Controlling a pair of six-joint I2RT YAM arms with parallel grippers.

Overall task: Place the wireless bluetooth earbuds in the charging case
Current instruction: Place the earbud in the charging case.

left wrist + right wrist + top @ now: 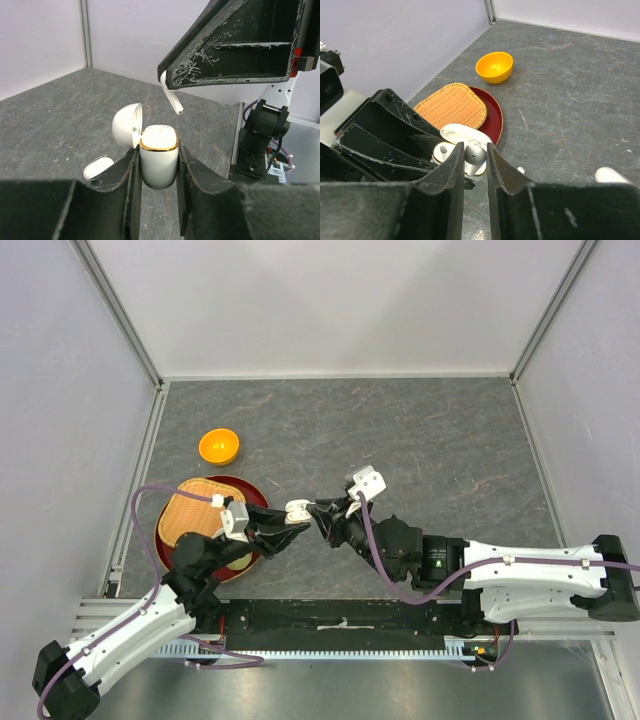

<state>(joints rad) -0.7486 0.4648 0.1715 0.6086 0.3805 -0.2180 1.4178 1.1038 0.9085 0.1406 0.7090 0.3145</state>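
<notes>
My left gripper [158, 151] is shut on a white charging case [159, 159] with a gold rim and holds it upright above the table, its lid [126, 125] hinged open. My right gripper [475, 150] is shut on a white earbud [475, 153] and holds it just above the open case [445, 150]. The earbud's stem [172, 100] points down toward the case opening without touching it. From above, both grippers meet at the case [298, 507] just to the right of the red plate. A loose earbud [520, 170] lies on the table.
A wicker tray [195, 512] sits on a red plate [254, 489] to the left. An orange bowl [219, 446] stands behind it. A white rounded thing [98, 167] lies on the table beyond the left fingers. Another white thing [610, 175] lies at the right.
</notes>
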